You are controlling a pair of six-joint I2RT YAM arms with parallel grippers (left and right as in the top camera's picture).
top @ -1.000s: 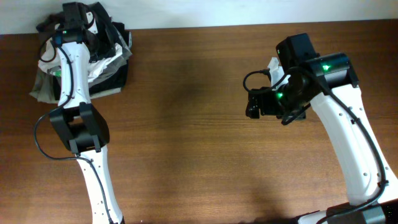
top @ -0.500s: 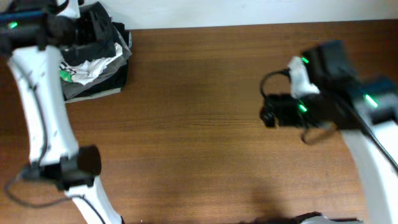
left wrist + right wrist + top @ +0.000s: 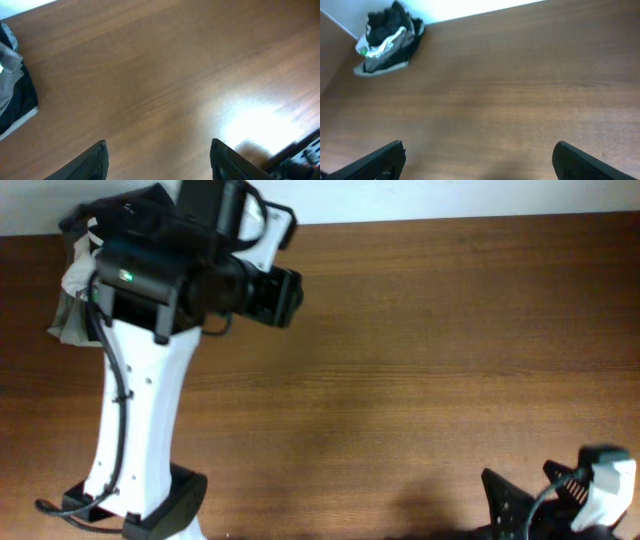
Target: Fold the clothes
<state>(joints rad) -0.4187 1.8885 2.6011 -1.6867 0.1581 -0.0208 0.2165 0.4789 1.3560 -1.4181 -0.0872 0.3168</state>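
The dark T-shirt [image 3: 388,22] lies crumpled on top of the pile [image 3: 385,47] in the 10 o'clock corner of the worktop [image 3: 420,360], above a white garment [image 3: 382,44]. It is in the same place as one second ago, not spread out at all. What has changed is the arms. The left arm [image 3: 140,420], which was reaching over the pile, has risen and turned toward 3 o'clock, so it now hides most of the pile from above. The left fingers [image 3: 159,150] have parted and hold nothing; only bare wood is under them. The right arm [image 3: 600,490] has gone back to 5 o'clock, and the right fingers [image 3: 479,150] stand wide apart, also empty. I judge that folding is over: the shirt has been put on the pile.
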